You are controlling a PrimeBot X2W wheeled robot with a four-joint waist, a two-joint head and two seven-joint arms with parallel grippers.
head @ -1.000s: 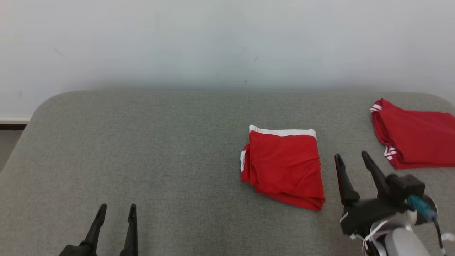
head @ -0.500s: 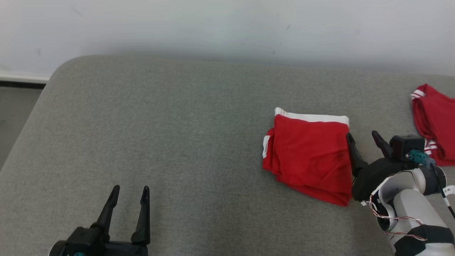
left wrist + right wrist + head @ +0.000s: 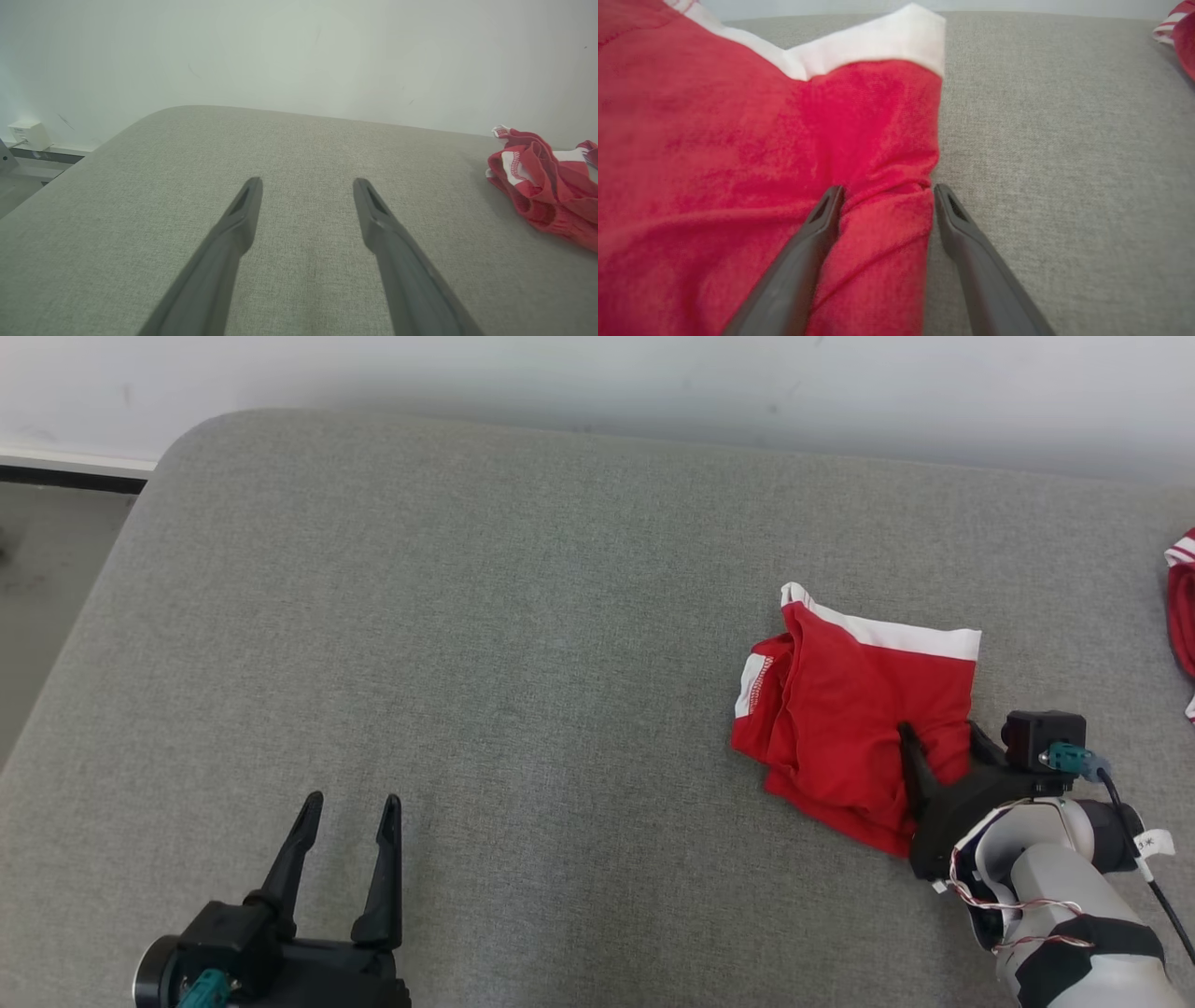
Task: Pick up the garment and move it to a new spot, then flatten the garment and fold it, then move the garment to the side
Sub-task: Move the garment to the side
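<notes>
At lower left, the left hand hovers idle over the bare grey bench, fingers spread wide. Right of centre lies the task's garment, red shorts with a white waistband, already folded. The right hand is on their right edge, fingers wide, with a ridge of cloth bunched between them, not yet pinched. A second red garment lies at the far right. This looks like the grasp for moving the shorts aside; next, the fingers should close before lifting.

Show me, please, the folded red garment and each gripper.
folded red garment (image 3: 840,700), head view, middle of its cloth
right gripper (image 3: 939,728), head view, between its fingertips
left gripper (image 3: 354,797), head view, between its fingertips
</notes>
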